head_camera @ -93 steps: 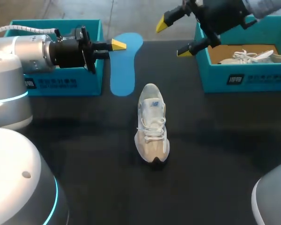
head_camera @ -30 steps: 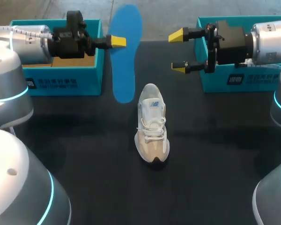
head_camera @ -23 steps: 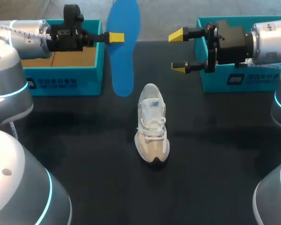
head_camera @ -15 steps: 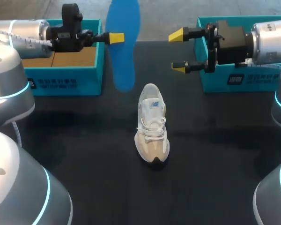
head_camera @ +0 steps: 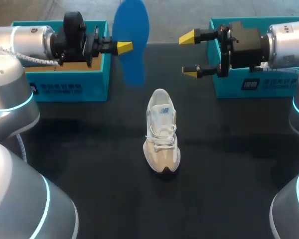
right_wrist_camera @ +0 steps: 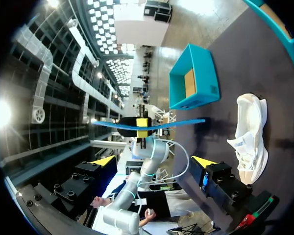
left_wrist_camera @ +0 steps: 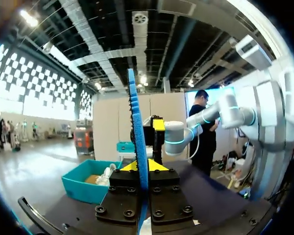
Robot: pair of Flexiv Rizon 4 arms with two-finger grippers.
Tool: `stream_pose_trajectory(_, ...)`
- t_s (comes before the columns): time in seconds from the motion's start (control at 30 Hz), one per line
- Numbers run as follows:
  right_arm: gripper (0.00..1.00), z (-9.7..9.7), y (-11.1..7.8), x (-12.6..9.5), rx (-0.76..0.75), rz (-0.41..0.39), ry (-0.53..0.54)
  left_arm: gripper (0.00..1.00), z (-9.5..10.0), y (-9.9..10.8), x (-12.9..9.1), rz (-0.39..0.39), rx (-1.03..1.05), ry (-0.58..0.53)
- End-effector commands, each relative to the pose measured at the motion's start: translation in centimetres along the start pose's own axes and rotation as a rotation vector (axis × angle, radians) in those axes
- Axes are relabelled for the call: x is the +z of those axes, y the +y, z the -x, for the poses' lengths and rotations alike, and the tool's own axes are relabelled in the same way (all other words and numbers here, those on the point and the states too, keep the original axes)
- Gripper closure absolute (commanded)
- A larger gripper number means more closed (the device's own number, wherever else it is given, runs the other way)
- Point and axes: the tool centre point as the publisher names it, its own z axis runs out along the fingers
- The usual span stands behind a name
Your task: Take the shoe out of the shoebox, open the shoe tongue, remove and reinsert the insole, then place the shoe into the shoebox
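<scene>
The white and beige shoe (head_camera: pixel 162 132) stands on the black table, toe toward the front edge. My left gripper (head_camera: pixel 124 47) is shut on the blue insole (head_camera: pixel 132 42), held in the air beside the left teal shoebox (head_camera: pixel 70 79). In the left wrist view the insole (left_wrist_camera: pixel 136 137) stands edge-on between the yellow tips of that gripper (left_wrist_camera: pixel 138 166). My right gripper (head_camera: pixel 190 55) hangs open and empty in front of the right shoebox (head_camera: pixel 259 82). The right wrist view shows its gripper (right_wrist_camera: pixel 153 161) wide open, with the insole (right_wrist_camera: pixel 181 122) and the shoe (right_wrist_camera: pixel 250 137) ahead.
The left shoebox shows a bare cardboard floor (head_camera: pixel 74 64). In the left wrist view the right box (left_wrist_camera: pixel 88 183) holds a second white shoe (left_wrist_camera: pixel 108 174). Open black tabletop (head_camera: pixel 229 164) lies around the shoe.
My left arm has turned the insole upright at about the same height above the table. The right gripper has turned and come down a little; the shoe has not moved.
</scene>
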Motion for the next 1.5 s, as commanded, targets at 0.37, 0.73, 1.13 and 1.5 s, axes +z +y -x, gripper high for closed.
stream_pose_trajectory(0.37, 0.0, 0.1, 0.1, 0.2, 0.0, 0.001, 0.001, 1.0, 1.2, 0.5, 0.8, -0.138, 1.374, 0.184)
stream_pose_trajectory(0.73, 0.0, 0.1, 0.1, 0.2, 0.0, 0.001, 0.001, 1.0, 1.6, 1.2, 0.8, -0.091, 1.749, 0.235)
stream_pose_trajectory(1.13, 0.0, 0.1, 0.1, 0.2, 0.0, 0.001, 0.001, 1.0, 1.1, 1.1, 1.1, -0.132, 1.577, 0.191)
stream_pose_trajectory(1.5, 0.0, 0.1, 0.1, 0.2, 0.0, 0.001, 0.001, 1.0, 1.0, 1.3, 1.2, -0.117, 1.512, 0.155)
